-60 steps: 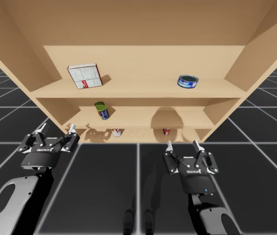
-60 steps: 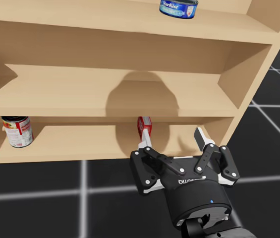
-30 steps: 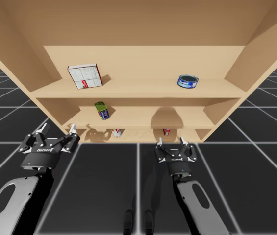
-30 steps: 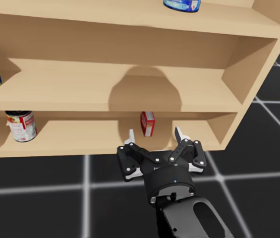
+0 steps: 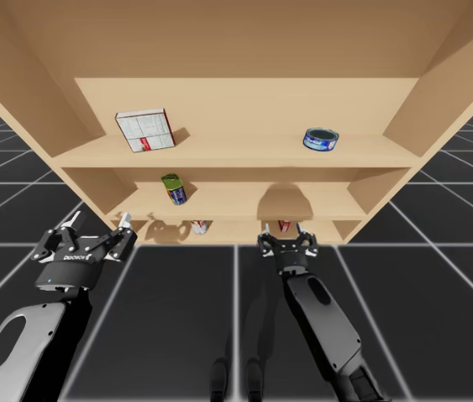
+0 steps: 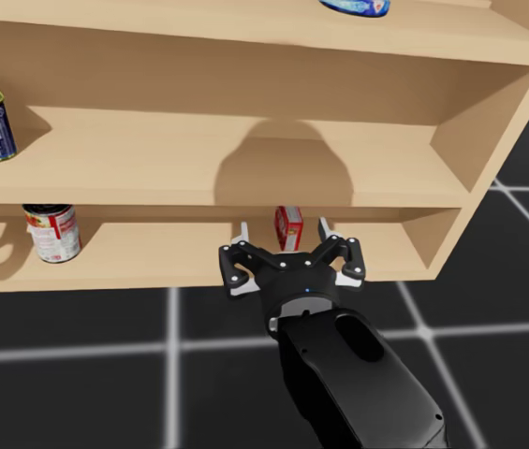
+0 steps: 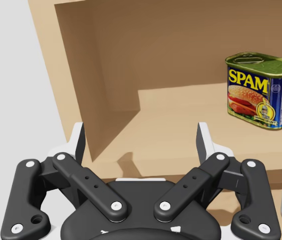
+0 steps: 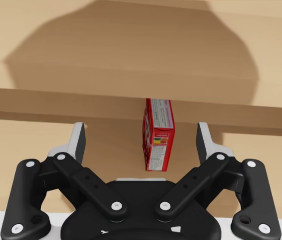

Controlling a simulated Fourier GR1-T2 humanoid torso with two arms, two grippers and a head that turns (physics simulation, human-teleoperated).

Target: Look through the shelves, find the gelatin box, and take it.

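My right gripper (image 8: 141, 131) is spread wide and holds nothing. Its two fingers stand at the front edge of the lowest board of the light wooden shelf unit (image 5: 244, 159). The small red gelatin box (image 8: 158, 135) stands upright on that lowest board, just ahead of this gripper. It lines up with the gap between the fingers, a little nearer the right one, and it is tucked under the overhang of the middle board. Neither finger touches it. A rounded shadow lies mostly on the middle board, above the gripper.

My left gripper (image 7: 141, 132) is also fully open and empty. It hovers in front of the shelf unit's left end, well apart from my right gripper. Ahead of it and off to its right-finger side, a rectangular blue tin with a green top (image 7: 261, 90) stands on the middle board. Lower on that same side, a red and white cylindrical can (image 6: 53, 234) stands on the lowest board, well apart from the gelatin box.

On the top board a flat round blue can (image 5: 321, 139) sits above my right gripper. A red and white cardboard box (image 5: 146, 130) leans tilted above my left. The dark floor with pale grid lines (image 5: 177, 318) lies under both arms.
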